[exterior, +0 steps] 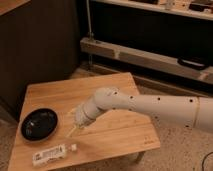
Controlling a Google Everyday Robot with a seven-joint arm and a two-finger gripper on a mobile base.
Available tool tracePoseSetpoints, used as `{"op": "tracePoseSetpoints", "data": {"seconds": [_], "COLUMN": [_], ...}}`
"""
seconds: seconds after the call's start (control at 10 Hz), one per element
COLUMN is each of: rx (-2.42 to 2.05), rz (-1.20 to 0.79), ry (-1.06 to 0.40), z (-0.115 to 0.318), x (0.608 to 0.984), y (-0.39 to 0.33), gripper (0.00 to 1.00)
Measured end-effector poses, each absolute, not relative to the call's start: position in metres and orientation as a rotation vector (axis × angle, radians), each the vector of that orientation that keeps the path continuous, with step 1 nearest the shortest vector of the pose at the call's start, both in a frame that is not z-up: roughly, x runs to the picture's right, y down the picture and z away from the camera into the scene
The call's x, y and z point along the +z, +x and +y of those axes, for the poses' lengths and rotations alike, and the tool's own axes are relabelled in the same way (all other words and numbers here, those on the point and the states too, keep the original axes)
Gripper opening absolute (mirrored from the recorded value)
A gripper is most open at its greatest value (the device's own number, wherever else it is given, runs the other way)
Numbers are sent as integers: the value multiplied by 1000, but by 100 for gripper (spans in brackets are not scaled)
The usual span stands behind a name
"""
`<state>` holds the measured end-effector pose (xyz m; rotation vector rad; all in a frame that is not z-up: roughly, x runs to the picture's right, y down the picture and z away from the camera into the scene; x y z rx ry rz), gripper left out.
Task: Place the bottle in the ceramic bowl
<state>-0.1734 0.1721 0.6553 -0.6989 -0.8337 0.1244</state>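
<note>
The white bottle (pixel 50 155) lies on its side near the front left edge of the wooden table (pixel 120 135), dark label up and its small cap pointing right. The black ceramic bowl (pixel 39 123) sits just behind it on the table's left side, with nothing in it. My gripper (pixel 71 125) hangs over the table between the bowl and the bottle, right of the bowl and a little above the bottle's cap. Its pale fingers (pixel 72 132) are open and hold nothing. The white arm reaches in from the right.
The low table stands on a speckled floor, with its front edge close to the bottle. A dark cabinet wall rises behind and to the left. A metal shelf rail runs across the back right.
</note>
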Motion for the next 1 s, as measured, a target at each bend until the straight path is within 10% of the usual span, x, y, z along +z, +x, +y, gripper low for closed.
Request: {"op": "tracePoseSetpoints", "data": {"seconds": [1.0], "rx": [157], "rz": [-842], "ry": [-821], "z": [230], "x": [668], "y": [-191], "gripper": [65]}}
